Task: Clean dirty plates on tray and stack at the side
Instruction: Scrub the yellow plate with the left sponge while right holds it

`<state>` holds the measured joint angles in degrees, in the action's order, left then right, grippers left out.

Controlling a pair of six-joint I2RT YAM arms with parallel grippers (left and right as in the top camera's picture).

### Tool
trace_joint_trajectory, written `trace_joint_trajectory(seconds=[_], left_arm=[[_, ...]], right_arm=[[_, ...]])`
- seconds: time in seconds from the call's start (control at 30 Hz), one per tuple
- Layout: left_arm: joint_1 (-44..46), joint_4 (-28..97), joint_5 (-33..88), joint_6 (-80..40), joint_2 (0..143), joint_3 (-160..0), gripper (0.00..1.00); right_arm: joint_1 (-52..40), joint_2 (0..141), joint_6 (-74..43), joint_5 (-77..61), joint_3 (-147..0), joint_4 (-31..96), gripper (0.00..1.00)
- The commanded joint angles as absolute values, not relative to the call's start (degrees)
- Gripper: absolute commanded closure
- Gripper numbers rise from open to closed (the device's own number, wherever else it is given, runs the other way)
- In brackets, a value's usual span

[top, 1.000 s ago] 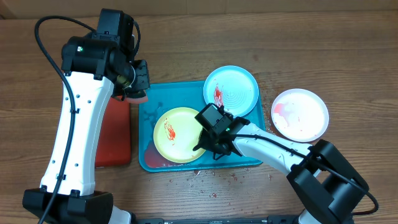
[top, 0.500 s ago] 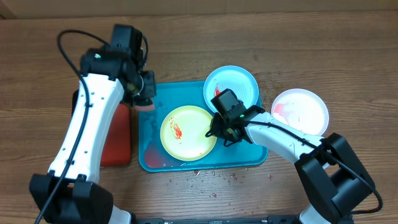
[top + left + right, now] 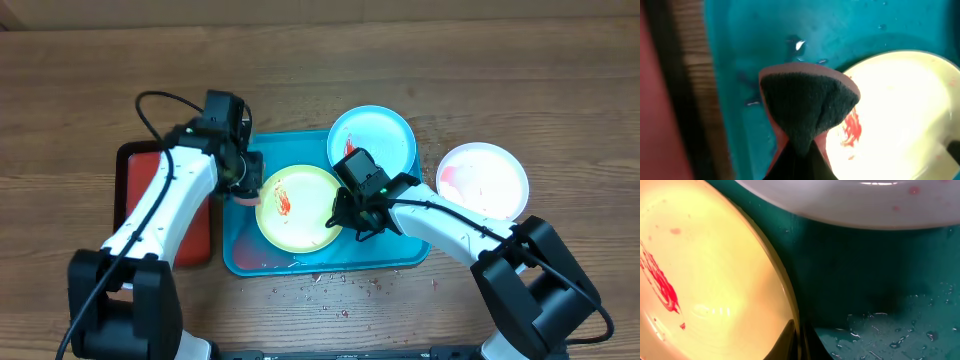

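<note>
The lime green plate [image 3: 298, 208] lies on the cyan-blue tray [image 3: 236, 255] with a red sauce smear [image 3: 282, 200] on it. My right gripper [image 3: 343, 218] is shut on this plate's right rim [image 3: 790, 305]. My left gripper [image 3: 243, 185] is shut on a pink sponge with a dark scrub pad [image 3: 807, 107], and the sponge sits at the plate's left edge next to the smear [image 3: 852, 127]. The cyan plate [image 3: 385, 145], also smeared, rests on the tray's far right corner. The white-pinkish plate [image 3: 482, 183] lies on the table to the right of the tray.
A red tray with a dark rim [image 3: 190, 235] lies against the cyan tray's left side, under my left arm. Water drops lie on the tray floor [image 3: 890, 330]. Red crumbs are scattered on the wooden table [image 3: 340, 285] in front of the tray.
My left arm has swung down and to the right, bringing the sponge to the green plate's left edge. My right gripper has shifted the green plate up and to the right in the tray.
</note>
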<state>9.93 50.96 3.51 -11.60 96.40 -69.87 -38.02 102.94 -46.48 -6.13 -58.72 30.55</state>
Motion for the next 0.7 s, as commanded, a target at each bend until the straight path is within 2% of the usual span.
trace_joint_trajectory(seconds=[0.0, 0.27, 0.4, 0.67], left_arm=[[12.3, 43.7, 8.1, -6.0, 96.3, -63.7, 0.96], [19.2, 33.5, 6.3, -1.1, 96.3, -59.2, 0.95], [21.1, 32.6, 0.6, -3.0, 97.5, -59.2, 0.96], [20.9, 32.7, -0.6, -8.2, 106.1, -59.2, 0.96]], right_arm=[[-38.2, 103.0, -46.2, -6.3, -59.6, 30.7, 0.96], [-38.2, 103.0, -45.9, -6.3, -59.6, 30.9, 0.96], [-38.2, 103.0, -45.8, -6.3, -59.6, 30.9, 0.96], [-38.2, 103.0, -45.4, -6.3, -59.6, 30.9, 0.96]])
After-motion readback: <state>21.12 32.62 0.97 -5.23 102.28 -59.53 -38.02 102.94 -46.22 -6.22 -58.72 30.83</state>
